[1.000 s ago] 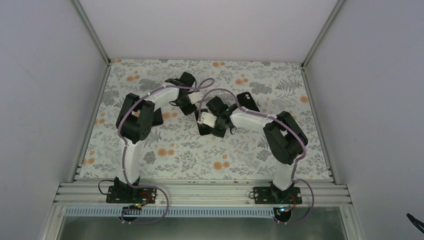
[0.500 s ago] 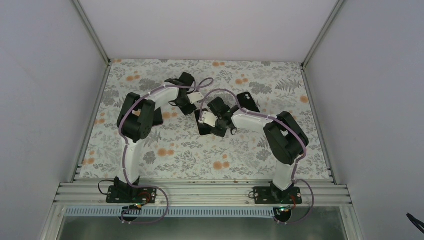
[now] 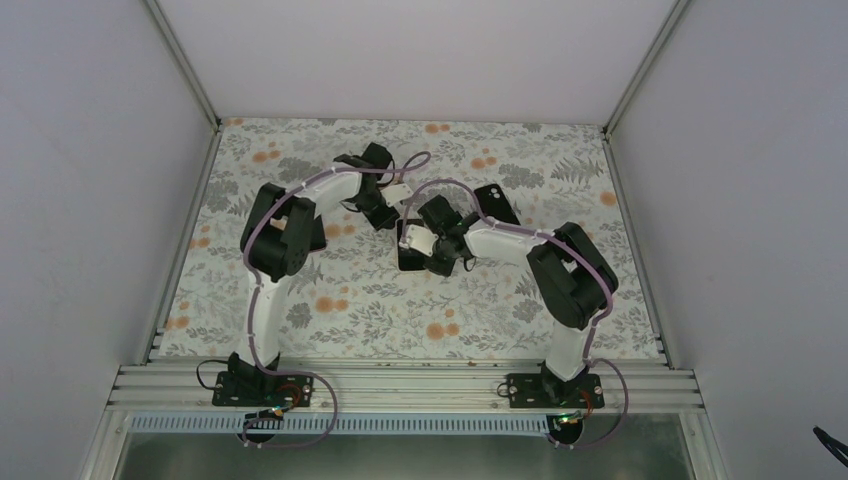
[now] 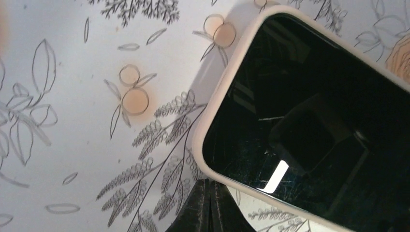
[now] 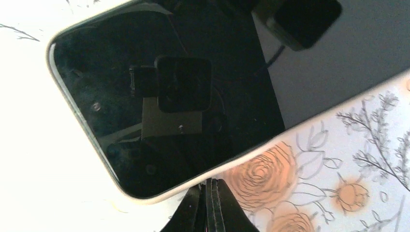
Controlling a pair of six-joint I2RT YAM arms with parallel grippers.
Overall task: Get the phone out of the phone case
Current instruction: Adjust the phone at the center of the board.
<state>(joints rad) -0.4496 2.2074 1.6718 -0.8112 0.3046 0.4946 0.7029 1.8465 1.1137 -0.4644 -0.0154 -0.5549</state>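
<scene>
The phone (image 4: pixel 314 121) lies flat on the flowered table, black glass up, with a pale rim. It also shows in the right wrist view (image 5: pixel 169 96) and as a dark slab in the top view (image 3: pixel 408 256). My left gripper (image 4: pixel 211 205) is shut, with its tips at the phone's rim near one corner. My right gripper (image 5: pixel 209 205) is shut, with its tips against the phone's long edge. In the top view the left gripper (image 3: pixel 392 212) and right gripper (image 3: pixel 412 250) meet over the phone. The black phone case (image 3: pixel 497 203) lies apart, to the right rear.
The flowered table cover (image 3: pixel 330 310) is bounded by grey walls at the left, right and back. An aluminium rail (image 3: pixel 400 385) runs along the near edge. Both arms crowd the table's middle.
The left arm has shifted slightly to the right. The right wrist has stayed about where it was. Both grippers stay shut by the phone.
</scene>
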